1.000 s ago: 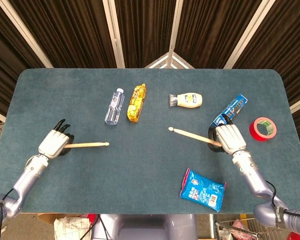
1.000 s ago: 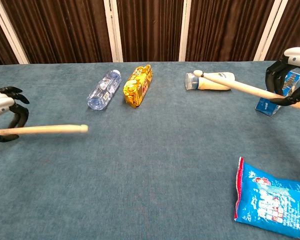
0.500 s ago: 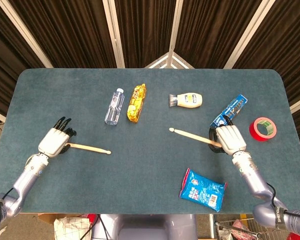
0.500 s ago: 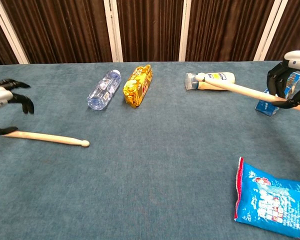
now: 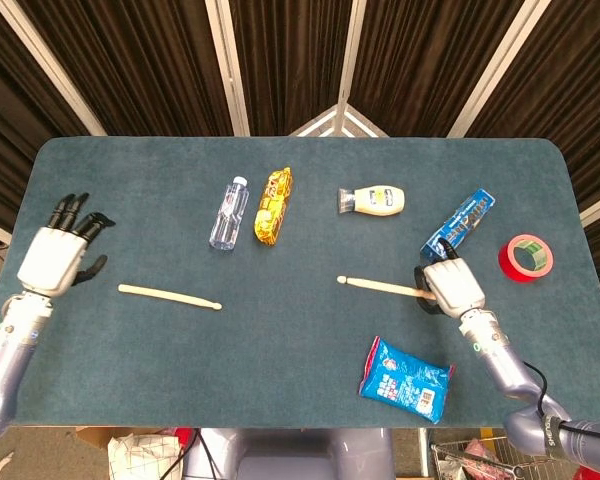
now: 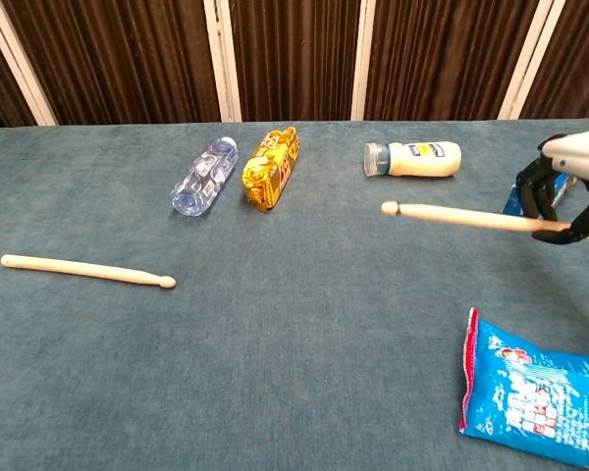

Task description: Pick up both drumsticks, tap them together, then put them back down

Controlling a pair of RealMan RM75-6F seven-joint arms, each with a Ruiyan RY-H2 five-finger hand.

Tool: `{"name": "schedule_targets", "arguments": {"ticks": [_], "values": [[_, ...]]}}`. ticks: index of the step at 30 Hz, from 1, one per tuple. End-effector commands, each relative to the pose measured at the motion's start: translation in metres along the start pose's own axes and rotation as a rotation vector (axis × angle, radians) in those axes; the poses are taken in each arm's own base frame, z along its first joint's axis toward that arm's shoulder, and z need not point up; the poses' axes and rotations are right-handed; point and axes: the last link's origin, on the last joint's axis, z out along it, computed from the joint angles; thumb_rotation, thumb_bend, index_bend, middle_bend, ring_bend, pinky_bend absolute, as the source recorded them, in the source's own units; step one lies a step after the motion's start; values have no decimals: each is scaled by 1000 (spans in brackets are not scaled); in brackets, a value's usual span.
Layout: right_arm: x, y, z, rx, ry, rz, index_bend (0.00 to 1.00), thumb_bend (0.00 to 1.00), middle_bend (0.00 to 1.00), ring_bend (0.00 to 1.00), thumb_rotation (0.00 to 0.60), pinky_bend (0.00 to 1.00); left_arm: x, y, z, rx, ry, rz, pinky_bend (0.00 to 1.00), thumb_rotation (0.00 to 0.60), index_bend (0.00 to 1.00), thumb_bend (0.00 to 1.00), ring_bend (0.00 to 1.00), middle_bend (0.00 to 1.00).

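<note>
- Head view: 2 pale wooden drumsticks, slim and tapered with rounded tips. The left drumstick (image 5: 170,295) lies flat on the teal felt-like table (image 5: 300,380), held by nothing.
- The left hand (image 5: 55,255) hovers near the table's left edge, well apart from that stick, fingers spread and empty.
- The right hand (image 5: 450,285) grips the butt of the right drumstick (image 5: 380,286), fingers curled round it; the tip points toward table centre.
- Open cloth lies between the 2 sticks.
- A clear plastic bottle (image 5: 228,212), glossy yellow packet (image 5: 272,205) and white squeeze bottle (image 5: 372,200) sit farther back.
- Chest view: the right drumstick (image 6: 461,216) is held near-level above the cloth; the left drumstick (image 6: 88,270) lies flat. A crinkled blue snack bag (image 6: 535,397) occupies the near right corner.
</note>
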Motion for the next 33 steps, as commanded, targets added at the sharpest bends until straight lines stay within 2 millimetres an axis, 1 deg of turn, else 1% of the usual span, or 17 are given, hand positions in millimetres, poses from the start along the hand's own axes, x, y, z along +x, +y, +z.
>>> {"name": "schedule_targets", "arguments": {"ticks": [1, 4, 5, 8, 12, 14, 16, 19, 23, 25, 26, 28, 30, 31, 33], "values": [[-13, -3, -2, 20, -4, -35, 680, 483, 617, 421, 600, 0, 11, -6, -1, 25, 23, -3, 0, 600, 293, 441, 0, 263], [-22, -4, -1, 23, -26, -42, 680, 482, 617, 421, 600, 0, 14, -8, -3, 34, 22, -4, 0, 600, 293, 441, 0, 263], [-30, -5, -1, 25, -48, -59, 680, 482, 617, 421, 600, 0, 15, -10, -5, 36, 17, 1, 0, 600, 293, 441, 0, 263], [-42, -4, 1, 9, -78, -65, 680, 482, 617, 421, 600, 0, 16, -12, -6, 37, 10, 5, 0, 600, 292, 441, 0, 263], [-52, 0, 3, -24, -116, -81, 668, 482, 610, 416, 600, 0, 19, -13, -7, 38, 15, 2, 0, 600, 263, 441, 0, 264], [-56, 4, 2, -52, -150, -105, 623, 482, 570, 391, 600, 0, 21, -14, -8, 36, 20, 2, 0, 600, 259, 441, 0, 265], [-56, 4, 2, -74, -165, -117, 529, 482, 507, 358, 600, 0, 22, -15, -11, 34, 21, 4, 0, 600, 259, 441, 0, 265], [-50, 1, 1, -113, -170, -88, 409, 482, 458, 341, 600, 0, 24, -14, -12, 29, 25, -3, 0, 600, 259, 441, 0, 264], [-41, 0, 1, -143, -179, -90, 282, 477, 374, 303, 600, 0, 25, -11, -13, 23, 23, -13, 0, 600, 258, 441, 0, 241], [-34, 0, 0, -164, -191, -83, 196, 446, 324, 280, 600, 0, 27, -8, -12, 14, 22, -26, 0, 600, 253, 441, 0, 211], [-30, 0, -2, -172, -199, -84, 172, 431, 311, 273, 600, 0, 28, -6, -12, 10, 22, -32, 0, 600, 246, 441, 0, 192], [-23, 2, -5, -192, -231, -100, 97, 377, 260, 237, 600, 0, 30, -3, -15, 1, 20, -44, 0, 600, 228, 441, 0, 150], [-11, 3, -9, -223, -257, -111, 27, 328, 196, 184, 600, 0, 34, 2, -19, -10, 24, -59, 0, 600, 213, 441, 0, 117], [-5, 3, -11, -238, -266, -113, 9, 314, 167, 160, 600, 0, 37, 4, -20, -15, 27, -65, 0, 600, 207, 441, 0, 105], [18, 0, -16, -271, -258, -64, 0, 286, 98, 104, 600, 0, 47, 14, -28, -28, 56, -88, 0, 600, 194, 441, 0, 80]]}}
